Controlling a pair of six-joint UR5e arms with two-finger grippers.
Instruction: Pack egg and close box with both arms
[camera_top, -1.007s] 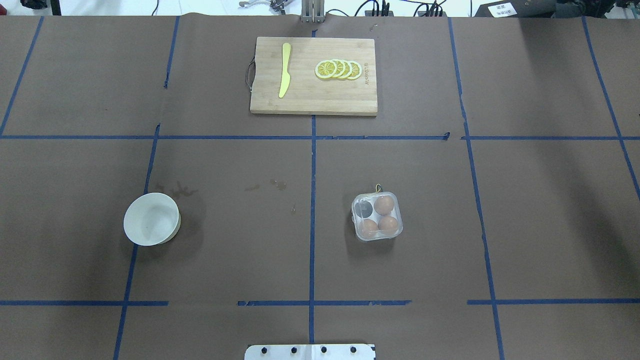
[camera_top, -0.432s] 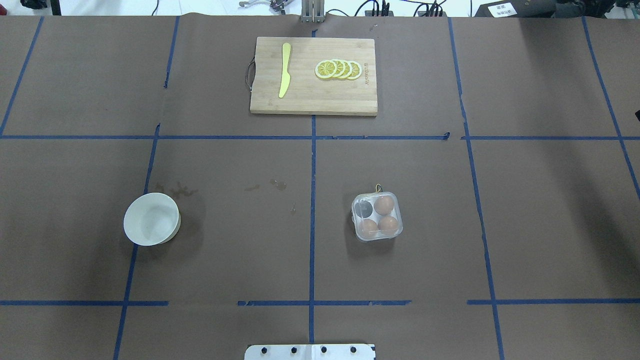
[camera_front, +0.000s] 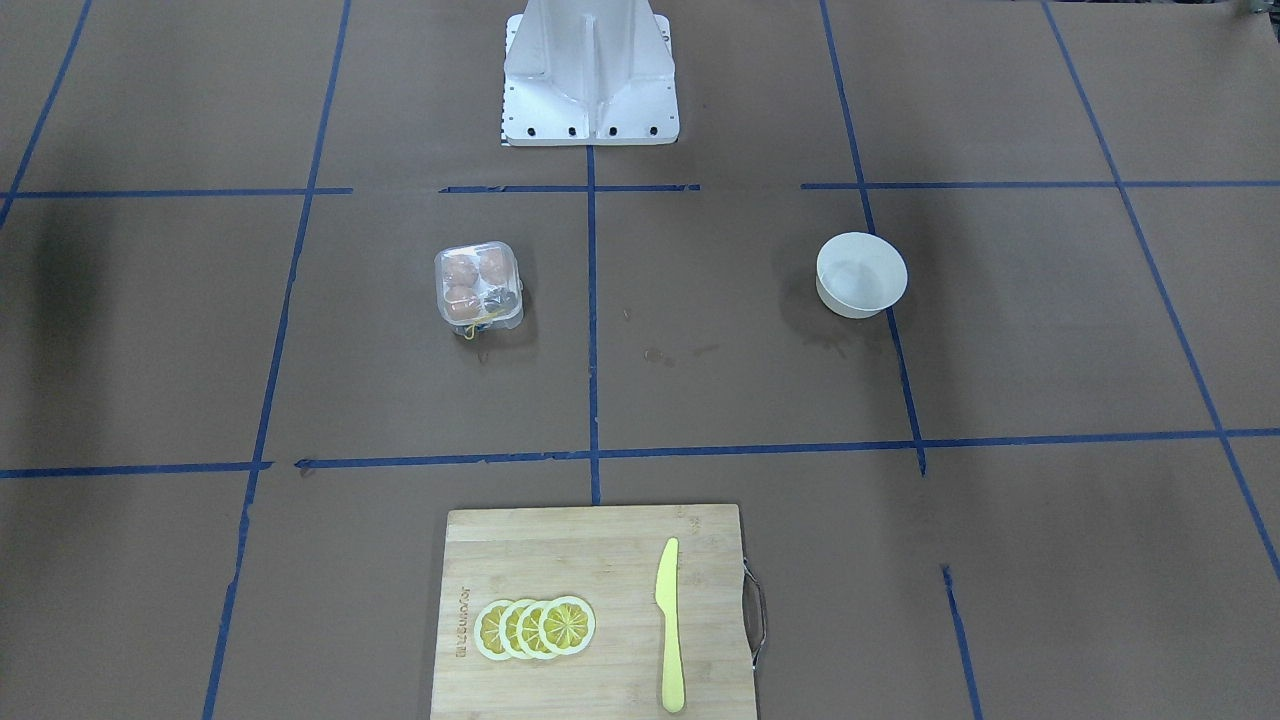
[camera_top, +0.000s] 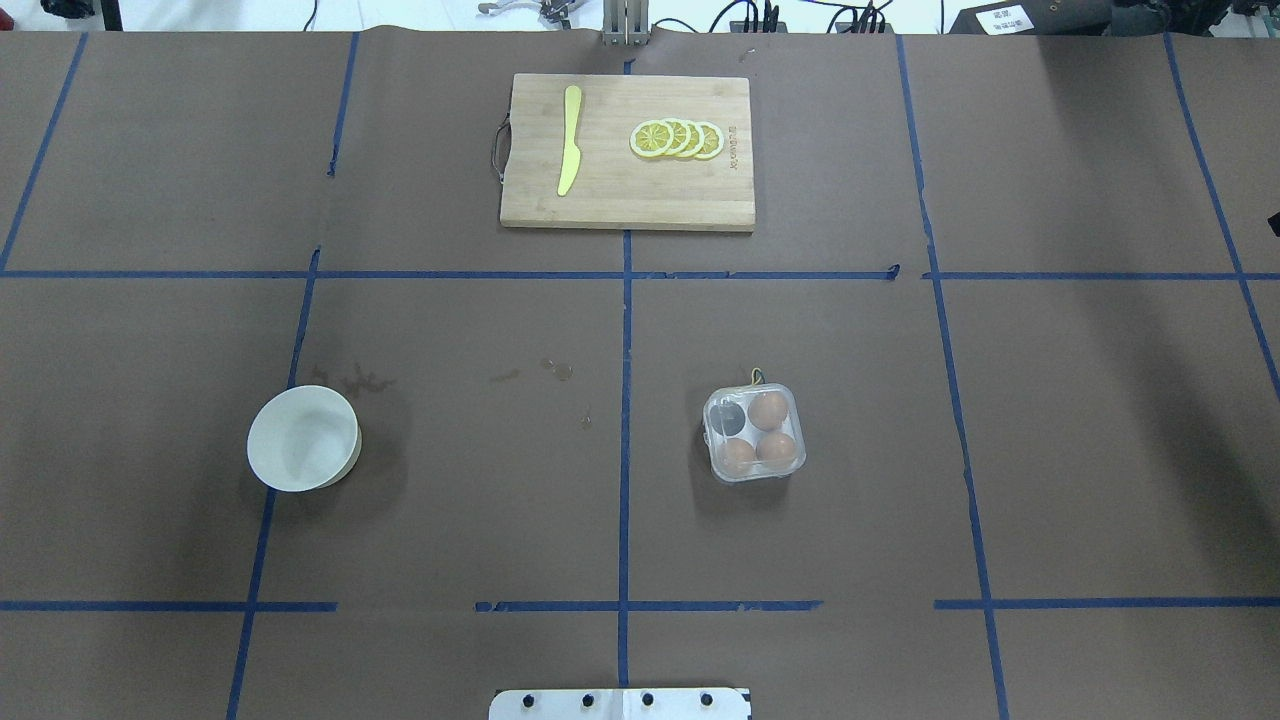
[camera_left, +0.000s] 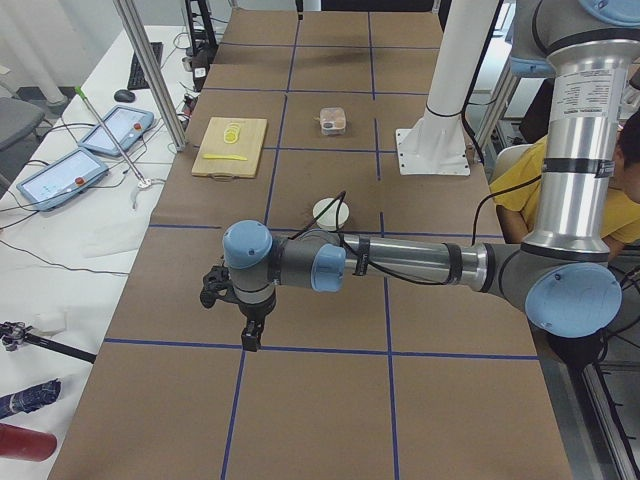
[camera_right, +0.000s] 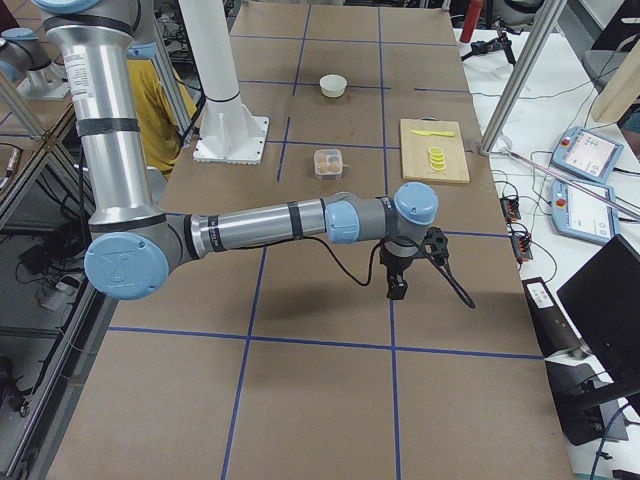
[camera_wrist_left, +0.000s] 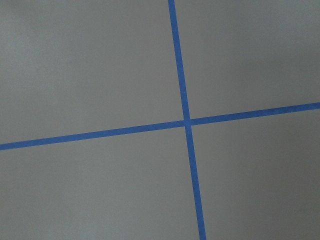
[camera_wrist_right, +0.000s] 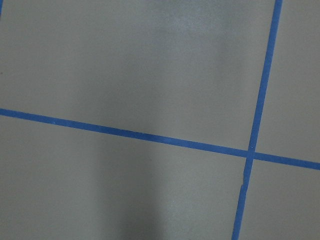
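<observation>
The clear box (camera_top: 755, 432) stands right of the table's centre line. It also shows in the front view (camera_front: 478, 284) and both side views (camera_left: 333, 121) (camera_right: 327, 161). Three brown eggs lie in it, one being the egg (camera_top: 768, 409) at its far right; the fourth cup looks dark. No lid stands open beside the box. My left gripper (camera_left: 248, 335) hangs over bare table at the left end. My right gripper (camera_right: 397, 290) hangs over bare table at the right end. I cannot tell if either is open. Both wrist views show only brown paper and blue tape.
A white bowl (camera_top: 303, 438) stands left of centre. A wooden cutting board (camera_top: 627, 200) at the far side carries a yellow knife (camera_top: 569, 140) and lemon slices (camera_top: 677, 139). The white base (camera_front: 590, 80) stands at the robot's edge. A person in yellow sits behind the robot (camera_left: 520, 180).
The box, eggs and bowl have not moved. A small dark sliver has edged in at the right border of the overhead view.
</observation>
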